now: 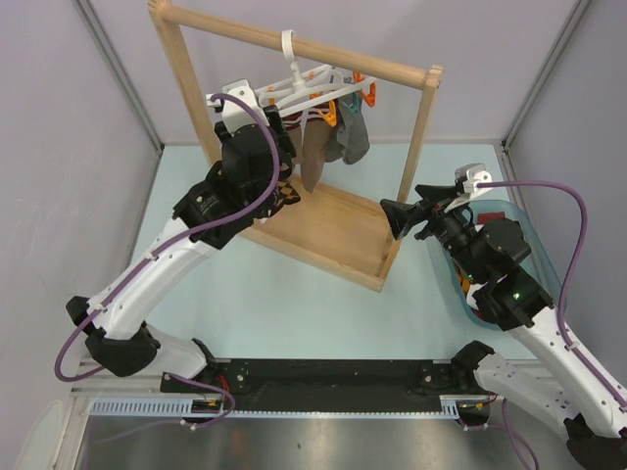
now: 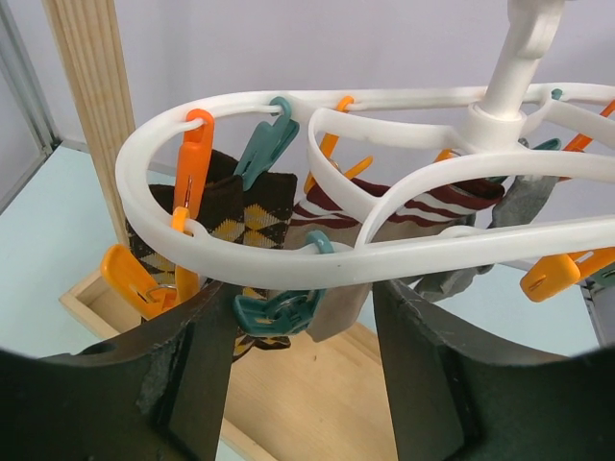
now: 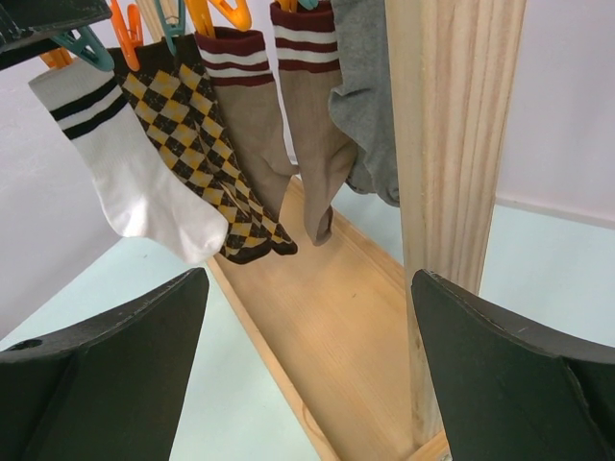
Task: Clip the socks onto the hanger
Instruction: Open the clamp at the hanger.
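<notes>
Pale-green worktop [image 1: 294, 304], with a wooden rack [image 3: 452, 144] carrying the hanger [image 2: 432, 252] on its bar.
Socks [image 3: 173, 125] hung clipped in a row. The left arm reached up, its gripper [image 2: 306, 293] spread open just under the hanger's ring; the right gripper [image 3: 309, 279] was held open, facing the rack's post.

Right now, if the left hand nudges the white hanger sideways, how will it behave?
The hanger would probably swing and twist rather than resist: it hangs by one hook over the wooden rail. Its plastic looks thin and light, and may flex slightly. The clipped socks hang limp, so they'd likely sway along.
</notes>
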Robot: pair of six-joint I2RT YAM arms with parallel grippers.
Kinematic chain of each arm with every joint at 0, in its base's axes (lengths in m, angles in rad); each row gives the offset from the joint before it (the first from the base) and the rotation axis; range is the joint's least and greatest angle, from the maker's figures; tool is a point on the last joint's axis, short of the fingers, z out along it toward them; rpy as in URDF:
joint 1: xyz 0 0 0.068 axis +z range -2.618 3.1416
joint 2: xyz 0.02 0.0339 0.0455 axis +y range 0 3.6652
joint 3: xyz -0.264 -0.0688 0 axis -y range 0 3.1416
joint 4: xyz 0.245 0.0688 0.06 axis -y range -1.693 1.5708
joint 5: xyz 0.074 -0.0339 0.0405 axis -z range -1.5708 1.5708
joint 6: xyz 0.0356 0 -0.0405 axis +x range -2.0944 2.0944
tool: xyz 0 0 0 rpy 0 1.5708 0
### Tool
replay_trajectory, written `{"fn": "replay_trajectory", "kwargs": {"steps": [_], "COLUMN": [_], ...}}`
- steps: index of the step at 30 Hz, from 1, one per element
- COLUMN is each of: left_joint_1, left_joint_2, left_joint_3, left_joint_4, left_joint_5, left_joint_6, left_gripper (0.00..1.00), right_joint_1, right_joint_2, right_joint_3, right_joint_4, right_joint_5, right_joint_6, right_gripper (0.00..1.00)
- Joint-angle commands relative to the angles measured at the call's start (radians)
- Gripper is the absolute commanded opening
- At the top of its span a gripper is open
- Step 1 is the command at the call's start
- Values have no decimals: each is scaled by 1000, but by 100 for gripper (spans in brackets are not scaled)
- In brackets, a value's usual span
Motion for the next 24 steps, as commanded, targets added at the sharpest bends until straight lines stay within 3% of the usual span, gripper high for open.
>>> {"fn": "replay_trajectory", "kwargs": {"steps": [1,24], "left_joint_1": [13,61], "left_joint_2": [-5,-77], "left_joint_3": [1,-58], "left_joint_4": [7,21], "left_joint_5": [30,173], "left_joint_6": [-20,23], "left_gripper": [61,32], "right_joint_1": [-8,-19], "right_joint_2": [-12,-18], "right_joint_3": [-4,-5], "right_joint_4": [15,8], "right_joint_5": [-16,-99], "right_joint_6": [10,7], "right_gripper": [92,92]}}
